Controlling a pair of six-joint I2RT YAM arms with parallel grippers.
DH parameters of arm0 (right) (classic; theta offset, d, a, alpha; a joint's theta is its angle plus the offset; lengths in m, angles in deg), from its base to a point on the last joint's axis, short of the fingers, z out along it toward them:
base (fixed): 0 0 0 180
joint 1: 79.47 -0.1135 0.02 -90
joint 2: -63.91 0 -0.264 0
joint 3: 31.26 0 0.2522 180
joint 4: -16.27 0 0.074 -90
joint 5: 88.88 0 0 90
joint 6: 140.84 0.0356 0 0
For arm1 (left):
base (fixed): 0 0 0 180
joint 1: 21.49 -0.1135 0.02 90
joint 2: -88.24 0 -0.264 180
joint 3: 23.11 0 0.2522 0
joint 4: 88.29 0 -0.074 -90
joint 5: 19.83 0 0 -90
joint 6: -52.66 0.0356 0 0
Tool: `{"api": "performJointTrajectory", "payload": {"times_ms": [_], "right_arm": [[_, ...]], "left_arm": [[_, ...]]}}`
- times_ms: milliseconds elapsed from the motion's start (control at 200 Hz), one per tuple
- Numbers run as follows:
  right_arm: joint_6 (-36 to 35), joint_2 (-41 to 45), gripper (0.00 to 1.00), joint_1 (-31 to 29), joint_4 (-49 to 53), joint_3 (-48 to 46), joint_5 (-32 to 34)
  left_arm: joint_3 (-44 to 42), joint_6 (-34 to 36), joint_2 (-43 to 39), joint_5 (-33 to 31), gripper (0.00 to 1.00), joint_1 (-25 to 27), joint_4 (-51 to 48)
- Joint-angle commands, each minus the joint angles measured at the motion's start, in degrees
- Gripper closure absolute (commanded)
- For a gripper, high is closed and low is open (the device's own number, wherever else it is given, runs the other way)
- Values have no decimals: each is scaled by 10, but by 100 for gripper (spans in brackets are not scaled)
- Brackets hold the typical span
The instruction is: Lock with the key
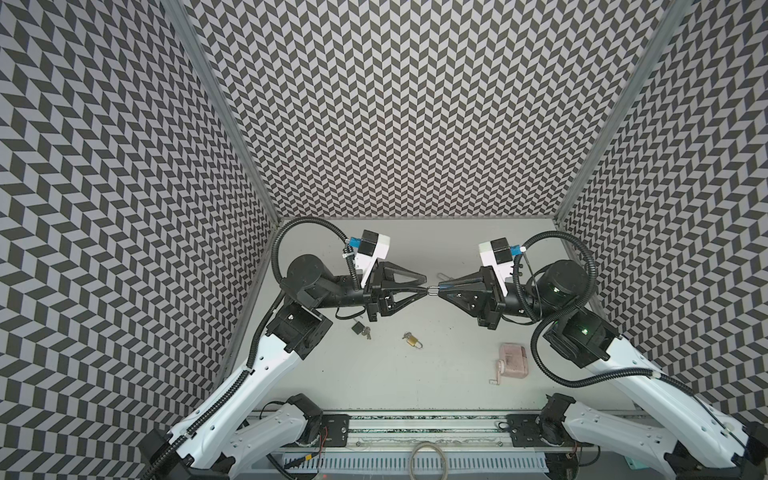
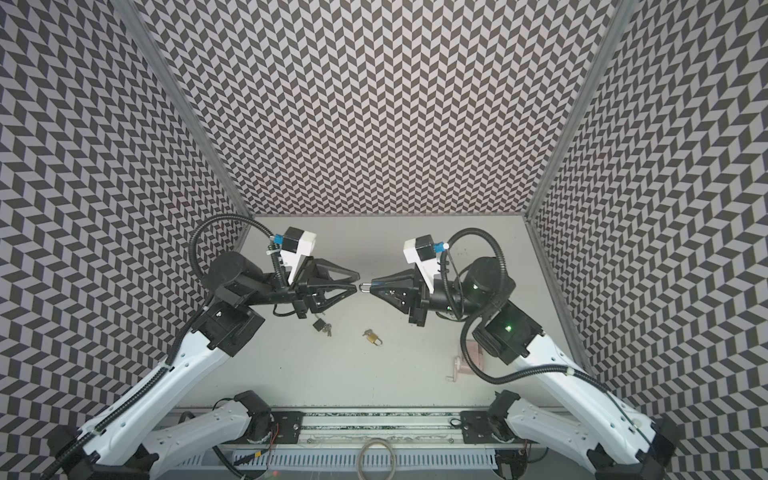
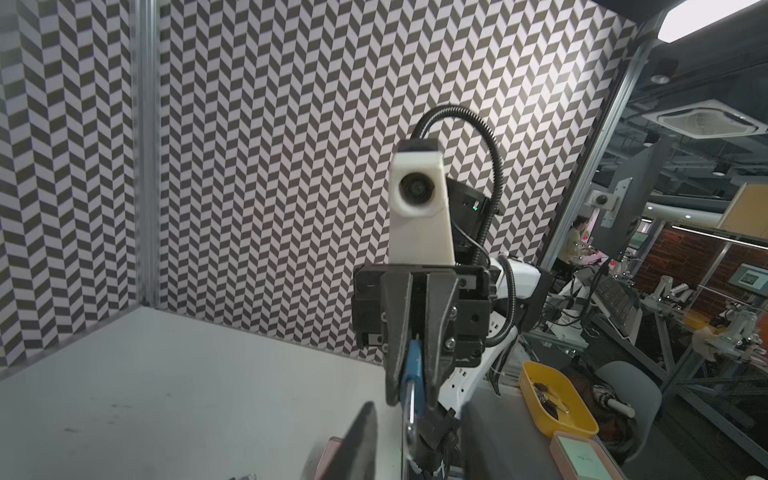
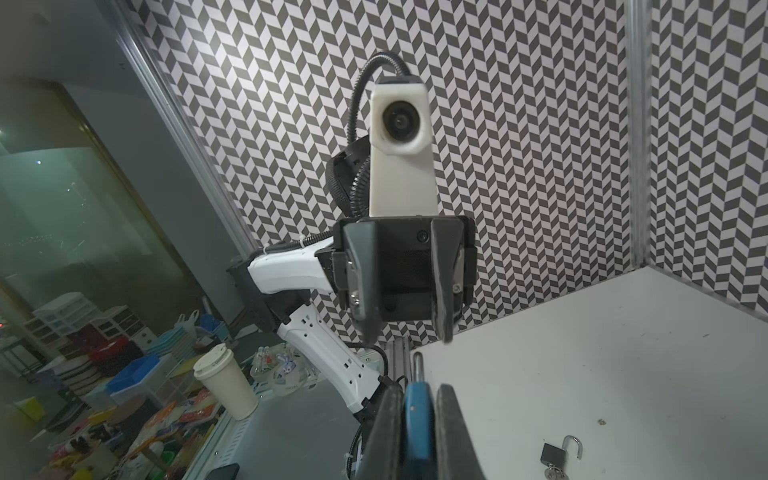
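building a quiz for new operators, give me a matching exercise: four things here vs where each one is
Things: 1 blue padlock; 2 black padlock; 3 brass padlock; 4 pink case.
Places: a table, by the left arm, shackle open; b in the right gripper; c table, by the right arm; d table, between the arms.
Pairs: 1-b; 2-a; 3-d; 4-c.

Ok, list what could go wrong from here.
1. The right gripper pinches the blue padlock by its body alone; a push from the open left gripper on the shackle may twist it loose.
2. Keys sit by the black padlock and brass padlock; picking the wrong one seems possible.
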Motion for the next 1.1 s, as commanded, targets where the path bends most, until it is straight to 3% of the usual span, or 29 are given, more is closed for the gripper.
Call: {"api": "performJointTrajectory", "payload": {"times_ms": [0, 175, 596, 716, 851, 1016, 1096], "right_arm": [[18, 20, 100, 2, -51, 0, -7], [17, 25, 100, 2, -52, 1, -12], [16, 16, 100, 2, -53, 4, -21], [17, 15, 100, 2, -52, 3, -23], [18, 14, 100, 2, -52, 2, -23], [14, 13, 100, 1, -49, 2, -25], [10, 13, 100, 1, -43, 3, -29]], "left_arm": [[1, -1, -16, 0, 52, -1, 29], [-6, 5, -12, -13, 37, -1, 17], [9, 24, 15, -22, 42, 52, 13], [11, 24, 21, -25, 48, 58, 17], [15, 23, 28, -28, 65, 63, 19], [16, 23, 28, -34, 100, 65, 18], [17, 23, 25, -38, 100, 64, 18]]}}
